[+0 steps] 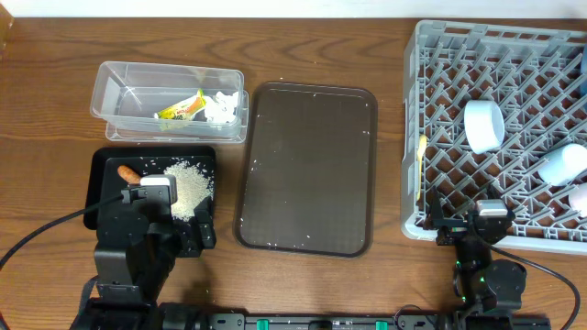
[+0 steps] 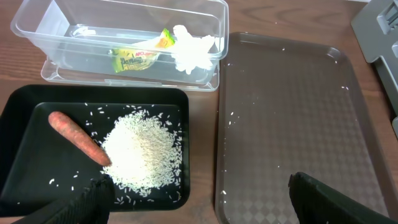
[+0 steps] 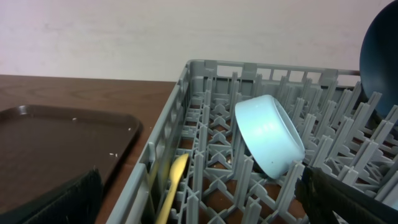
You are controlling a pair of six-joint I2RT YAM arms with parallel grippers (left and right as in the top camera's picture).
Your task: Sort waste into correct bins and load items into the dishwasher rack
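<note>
The clear tub (image 1: 115, 87) holds the yellow-green wrapper (image 2: 140, 57) and white tissue (image 2: 193, 50). The black tray (image 2: 25, 124) holds a rice pile (image 2: 146, 149) and the orange stick (image 2: 74, 134). My left gripper (image 2: 199, 208) is open and empty, high over the black tray's near right corner (image 1: 193, 236). The grey rack (image 1: 410, 110) holds the light blue bowl (image 3: 268, 134), the yellow spoon (image 3: 174, 180) along its left wall, the dark blue plate (image 3: 380, 56) and two cups (image 1: 561, 165). My right gripper (image 3: 199, 208) is open and empty at the rack's near edge (image 1: 477, 225).
The dark brown serving tray (image 1: 307, 165) lies between the bins and the rack, with a few stray rice grains on it. Bare wooden table shows around it.
</note>
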